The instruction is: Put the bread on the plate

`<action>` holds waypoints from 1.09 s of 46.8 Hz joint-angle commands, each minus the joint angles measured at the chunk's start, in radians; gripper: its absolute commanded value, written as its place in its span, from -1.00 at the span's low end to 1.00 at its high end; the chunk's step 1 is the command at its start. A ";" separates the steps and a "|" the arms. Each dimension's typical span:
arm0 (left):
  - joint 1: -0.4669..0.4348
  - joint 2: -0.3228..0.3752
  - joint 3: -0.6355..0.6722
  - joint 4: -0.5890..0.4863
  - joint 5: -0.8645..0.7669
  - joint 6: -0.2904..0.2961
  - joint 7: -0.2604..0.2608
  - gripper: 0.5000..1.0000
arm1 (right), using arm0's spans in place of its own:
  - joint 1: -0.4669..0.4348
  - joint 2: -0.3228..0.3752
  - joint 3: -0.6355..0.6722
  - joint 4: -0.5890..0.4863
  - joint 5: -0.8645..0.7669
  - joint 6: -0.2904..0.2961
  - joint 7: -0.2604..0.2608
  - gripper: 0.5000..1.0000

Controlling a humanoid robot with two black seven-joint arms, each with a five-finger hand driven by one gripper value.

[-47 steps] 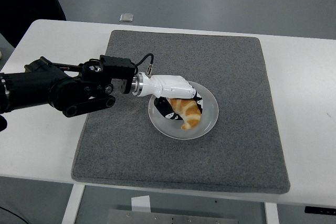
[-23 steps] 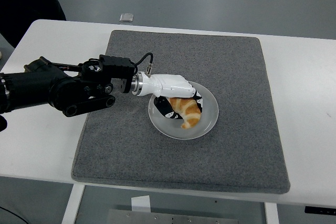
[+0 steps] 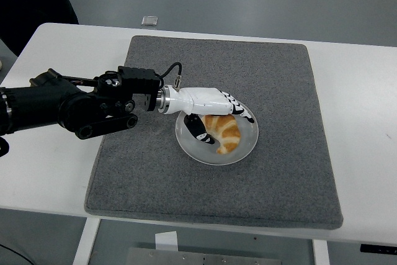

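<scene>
1. Start at the near edge of the white counter [image 3: 37, 172] and the grey mat [image 3: 279, 184] laid over it: nothing there to catch on, so plan any retreat over that bare stretch of mat.
2. Check the plate [image 3: 248, 144], near the middle of the mat. Sits flat, rim clear on its near and right sides.
3. Confirm the bread [image 3: 224, 130]: a croissant lying on the plate, inside the rim, its near tip pointing toward the counter's front edge. Looks set down, so treat the placing as nearly finished and the letting-go as the step in hand.
4. Read the left robot hand [image 3: 214, 107]: opened out and gripping nothing, fingers [image 3: 239, 108] stretched flat just above the bread's far side, thumb [image 3: 197, 127] hanging down just beside its left end. Cannot tell whether the thumb touches the crust.
5. Lift straight up first, then draw back to the left. Avoid sweeping sideways while low, since a dragging thumb could roll the bread or nudge the plate across the mat.
6. Keep the fingers spread during the lift, so that none hooks the curved crust.
7. Mind the black left arm [image 3: 62, 107], reaching in low over the mat's left edge: raise it with the hand rather than sliding it.
8. Ignore the right arm, out of view.
</scene>
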 commanded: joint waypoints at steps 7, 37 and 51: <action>-0.014 0.002 -0.010 -0.003 -0.002 0.000 -0.011 0.97 | 0.000 0.000 0.000 0.000 0.000 0.000 -0.001 0.81; -0.011 0.026 -0.236 -0.005 -0.392 0.018 -0.006 0.98 | 0.000 0.000 0.000 0.000 0.000 0.000 0.001 0.82; -0.013 0.023 -0.246 0.101 -0.871 0.020 0.002 0.98 | 0.000 0.000 0.000 0.000 0.000 0.000 -0.001 0.81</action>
